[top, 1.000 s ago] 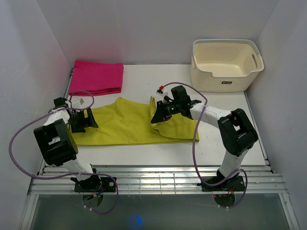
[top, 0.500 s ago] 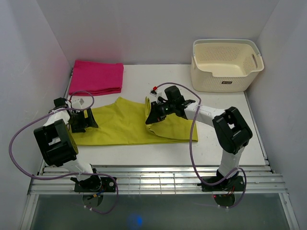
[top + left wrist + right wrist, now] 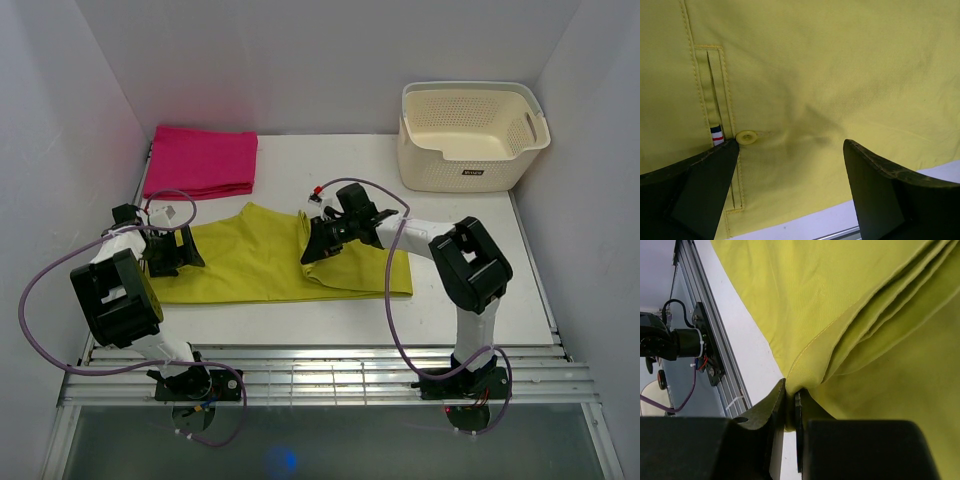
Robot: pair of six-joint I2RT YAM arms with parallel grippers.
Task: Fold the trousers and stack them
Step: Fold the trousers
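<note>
The yellow-green trousers (image 3: 260, 262) lie flat across the middle of the table, their right end lifted and doubled back. My right gripper (image 3: 312, 245) is shut on that raised edge of the trousers (image 3: 840, 330), several layers of hem pinched between its fingers (image 3: 775, 405). At the left end my left gripper (image 3: 178, 250) stands open just above the trousers (image 3: 815, 75), one finger (image 3: 705, 170) next to a pocket button (image 3: 745, 137), the other (image 3: 875, 170) near the cloth's front edge. Nothing is between its jaws.
A folded magenta-pink cloth (image 3: 202, 160) lies at the back left. A cream perforated basket (image 3: 470, 135) stands at the back right. White walls close in both sides. A metal rail (image 3: 320, 375) runs along the near edge.
My right gripper has carried the pinched end of the trousers leftward, so the fold now reaches further over the flat part. The left arm has not moved.
</note>
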